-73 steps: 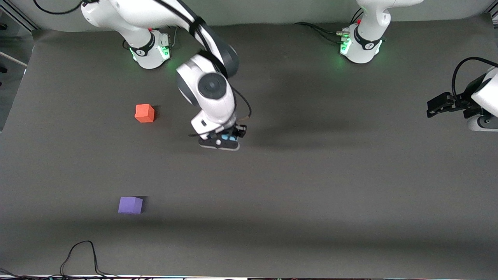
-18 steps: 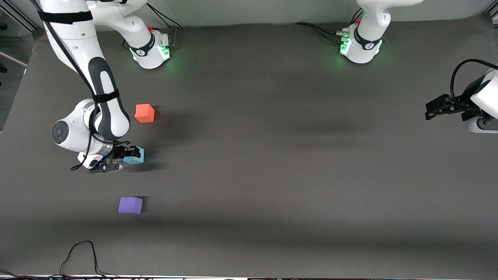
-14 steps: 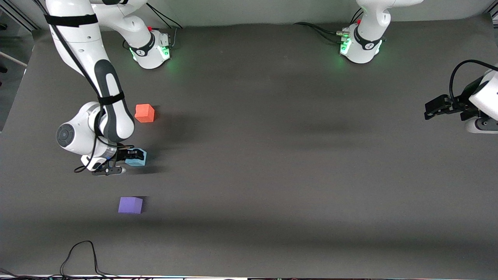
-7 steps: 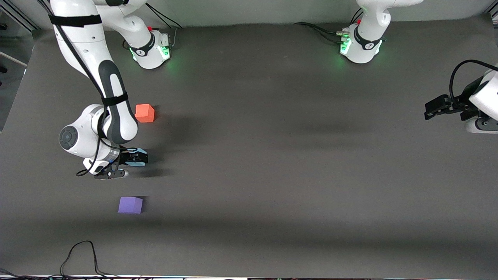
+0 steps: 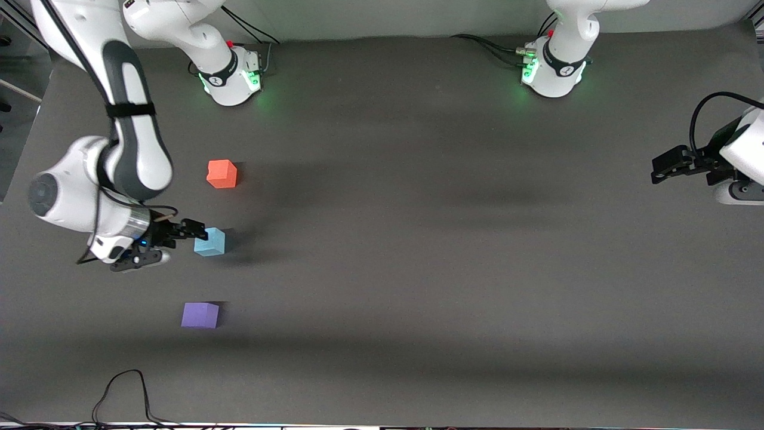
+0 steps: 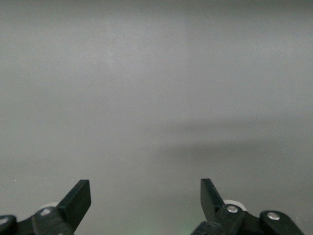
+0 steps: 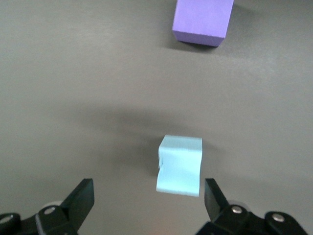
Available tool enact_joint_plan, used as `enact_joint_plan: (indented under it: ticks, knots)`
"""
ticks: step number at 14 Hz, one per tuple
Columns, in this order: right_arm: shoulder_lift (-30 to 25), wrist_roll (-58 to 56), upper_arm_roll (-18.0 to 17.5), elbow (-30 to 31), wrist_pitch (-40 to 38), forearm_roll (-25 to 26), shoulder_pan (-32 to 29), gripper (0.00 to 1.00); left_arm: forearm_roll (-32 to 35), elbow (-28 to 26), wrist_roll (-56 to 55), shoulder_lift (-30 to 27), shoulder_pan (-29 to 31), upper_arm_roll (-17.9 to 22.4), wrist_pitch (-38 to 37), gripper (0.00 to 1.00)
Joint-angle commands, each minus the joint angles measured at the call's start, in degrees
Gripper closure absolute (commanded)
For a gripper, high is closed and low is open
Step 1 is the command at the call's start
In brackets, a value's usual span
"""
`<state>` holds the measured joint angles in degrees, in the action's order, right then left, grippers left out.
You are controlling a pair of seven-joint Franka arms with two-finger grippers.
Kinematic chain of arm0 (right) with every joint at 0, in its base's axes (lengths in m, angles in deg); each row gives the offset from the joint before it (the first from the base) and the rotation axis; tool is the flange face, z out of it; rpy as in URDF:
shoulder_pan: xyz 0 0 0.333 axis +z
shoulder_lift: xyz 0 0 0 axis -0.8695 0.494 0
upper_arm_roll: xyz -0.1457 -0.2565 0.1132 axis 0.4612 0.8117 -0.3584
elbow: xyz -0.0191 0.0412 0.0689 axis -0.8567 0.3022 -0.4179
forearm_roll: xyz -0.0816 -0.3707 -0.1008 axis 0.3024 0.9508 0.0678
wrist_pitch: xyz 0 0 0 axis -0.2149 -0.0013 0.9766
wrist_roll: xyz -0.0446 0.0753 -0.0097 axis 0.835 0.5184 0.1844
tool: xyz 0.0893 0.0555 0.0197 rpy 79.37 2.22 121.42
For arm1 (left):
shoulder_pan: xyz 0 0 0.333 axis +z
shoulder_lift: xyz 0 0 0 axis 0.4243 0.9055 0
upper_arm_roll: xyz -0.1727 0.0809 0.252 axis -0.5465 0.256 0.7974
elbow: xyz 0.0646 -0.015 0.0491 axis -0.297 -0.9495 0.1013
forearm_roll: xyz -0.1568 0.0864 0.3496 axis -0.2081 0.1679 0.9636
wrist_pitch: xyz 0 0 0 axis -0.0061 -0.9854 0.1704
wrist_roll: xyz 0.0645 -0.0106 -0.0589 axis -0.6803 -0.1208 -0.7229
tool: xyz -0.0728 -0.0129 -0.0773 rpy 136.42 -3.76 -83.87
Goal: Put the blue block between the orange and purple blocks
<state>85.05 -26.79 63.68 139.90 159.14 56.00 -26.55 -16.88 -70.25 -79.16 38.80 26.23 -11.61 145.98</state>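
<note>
The blue block (image 5: 210, 242) sits on the table between the orange block (image 5: 222, 174) and the purple block (image 5: 200, 315), the purple one being nearest the front camera. My right gripper (image 5: 186, 233) is open and empty, just clear of the blue block, toward the right arm's end of the table. In the right wrist view the blue block (image 7: 180, 165) lies free ahead of the open right gripper (image 7: 148, 198), with the purple block (image 7: 202, 19) farther off. My left gripper (image 5: 659, 168) waits open and empty at the left arm's end of the table; its wrist view shows the gripper (image 6: 145, 196) over bare mat.
A black cable (image 5: 122, 391) loops on the mat near the front edge, at the right arm's end. The two arm bases (image 5: 230, 74) (image 5: 552, 68) stand along the back edge. The right arm's elbow (image 5: 71, 185) hangs over the mat's end.
My right gripper carried the blue block in between the orange and purple blocks, set it down, opened, and drew back toward the right arm's end. The left arm has not moved.
</note>
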Motion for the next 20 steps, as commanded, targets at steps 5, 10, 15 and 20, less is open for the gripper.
enact_joint_plan:
  ticks: [5, 10, 15, 20]
  knots:
    - [-0.93, 8.01, 1.05, -21.57, -24.96, 6.17, 0.52, 0.0, 0.09, -0.77, 0.11, -0.72, 0.01, 0.01, 0.23, 0.0]
    - [-2.51, 8.18, 0.53, -26.52, -31.05, 8.36, -0.61, 0.0, 0.09, -0.77, 0.11, -0.72, 0.01, 0.01, 0.31, 0.0]
    - [-8.04, 11.25, -19.47, -25.82, -33.42, 14.16, -17.02, 0.0, 0.09, -0.77, 0.02, -0.72, 0.01, 0.1, 0.31, 0.0]
    - [-11.83, 15.83, -39.07, -21.69, -33.16, 15.23, -33.54, 0.0, 0.09, -0.77, 0.02, -0.72, 0.01, 0.1, 0.49, 0.0]
